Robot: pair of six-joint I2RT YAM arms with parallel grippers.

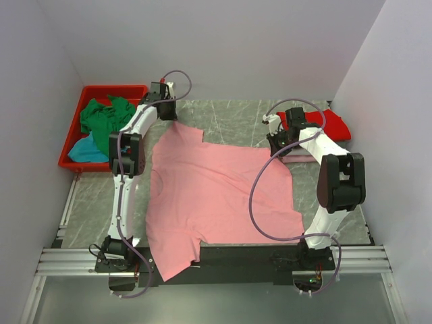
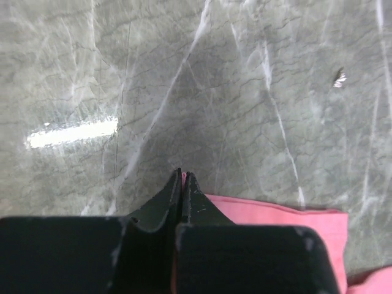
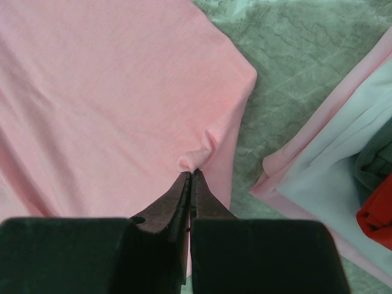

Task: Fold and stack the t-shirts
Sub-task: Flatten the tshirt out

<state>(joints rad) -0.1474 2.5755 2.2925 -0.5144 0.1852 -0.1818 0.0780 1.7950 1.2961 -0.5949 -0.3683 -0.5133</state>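
A salmon pink t-shirt [image 1: 216, 196] lies spread flat on the marble table, its near end hanging over the front edge. My left gripper [image 1: 170, 116] is at the shirt's far left corner. In the left wrist view that gripper [image 2: 184, 174] is shut, with a sliver of the pink hem [image 2: 275, 214] between its tips. My right gripper [image 1: 275, 143] is at the far right edge of the shirt. Seen from the right wrist, it [image 3: 191, 173] is shut on a small pucker of the pink cloth [image 3: 110, 104].
A red bin [image 1: 108, 90] at the far left holds a green shirt [image 1: 104, 121] and a teal one [image 1: 88, 150]. Folded shirts lie at the far right: pale pink, white and dark green ones with a red one [image 1: 331, 121] [image 3: 376, 214] on top. Grey walls close in on three sides.
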